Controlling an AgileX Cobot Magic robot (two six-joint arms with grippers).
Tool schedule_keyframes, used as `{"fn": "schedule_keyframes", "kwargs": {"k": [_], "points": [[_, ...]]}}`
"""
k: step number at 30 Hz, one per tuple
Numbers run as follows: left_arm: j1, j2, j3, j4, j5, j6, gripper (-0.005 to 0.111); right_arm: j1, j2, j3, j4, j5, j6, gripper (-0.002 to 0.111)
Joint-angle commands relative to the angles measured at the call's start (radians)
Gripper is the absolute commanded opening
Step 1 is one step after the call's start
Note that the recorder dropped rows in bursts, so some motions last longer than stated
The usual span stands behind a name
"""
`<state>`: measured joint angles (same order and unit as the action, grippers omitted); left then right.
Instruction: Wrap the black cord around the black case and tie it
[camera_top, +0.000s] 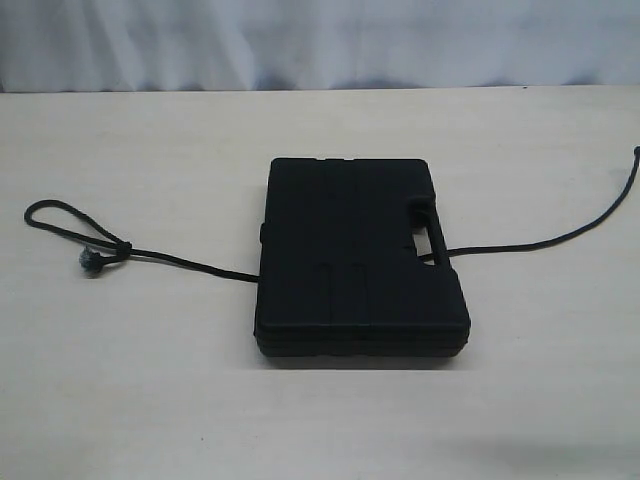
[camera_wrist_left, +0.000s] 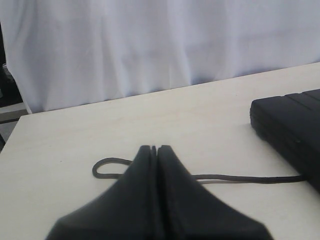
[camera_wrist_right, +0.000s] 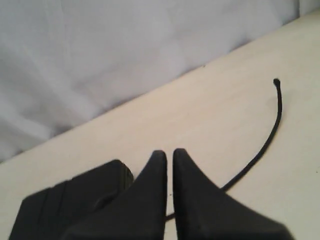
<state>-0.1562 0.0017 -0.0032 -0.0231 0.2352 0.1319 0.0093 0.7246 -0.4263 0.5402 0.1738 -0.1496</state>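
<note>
The black case (camera_top: 350, 250) lies flat in the middle of the table, its handle slot toward the right. The black cord (camera_top: 190, 262) runs under it. On the left the cord ends in a knotted loop (camera_top: 60, 212) with a frayed grey tip (camera_top: 88, 262); on the right it curves away to its other end (camera_top: 636, 151). Neither gripper shows in the exterior view. My left gripper (camera_wrist_left: 154, 148) is shut and empty, above the cord (camera_wrist_left: 240, 178) near its loop, with the case (camera_wrist_left: 295, 125) off to one side. My right gripper (camera_wrist_right: 166, 152) is shut to a thin slit, holding nothing, between the case (camera_wrist_right: 65, 200) and the cord (camera_wrist_right: 260, 150).
The pale wooden table (camera_top: 320, 420) stretches around the case on all sides. A white curtain (camera_top: 320, 40) hangs behind the table's far edge.
</note>
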Motion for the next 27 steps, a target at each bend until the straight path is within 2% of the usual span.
{"fn": "schedule_keyframes", "kwargs": {"k": [1,7,10,17,24,27], "points": [[-0.008,-0.002,0.003,-0.005,-0.009,-0.003,0.000,0.081,0.188,-0.079,0.101,0.019,-0.115,0.004],[-0.008,-0.002,0.003,-0.005,-0.009,-0.003,0.000,0.305,0.394,-0.200,0.120,-0.074,-0.210,0.004],[-0.008,-0.002,0.003,-0.005,-0.009,-0.003,0.000,0.346,0.496,-0.289,0.120,-0.062,-0.249,0.004],[-0.008,-0.002,0.003,-0.005,-0.009,-0.003,0.000,0.328,0.697,-0.442,0.033,0.045,-0.265,0.004],[-0.008,-0.002,0.003,-0.005,-0.012,-0.003,0.000,0.240,0.867,-0.611,-0.115,0.331,-0.203,0.004],[-0.008,-0.002,0.003,-0.023,-0.039,-0.003,0.000,0.236,0.928,-0.644,-0.176,0.370,-0.160,0.004]]}}
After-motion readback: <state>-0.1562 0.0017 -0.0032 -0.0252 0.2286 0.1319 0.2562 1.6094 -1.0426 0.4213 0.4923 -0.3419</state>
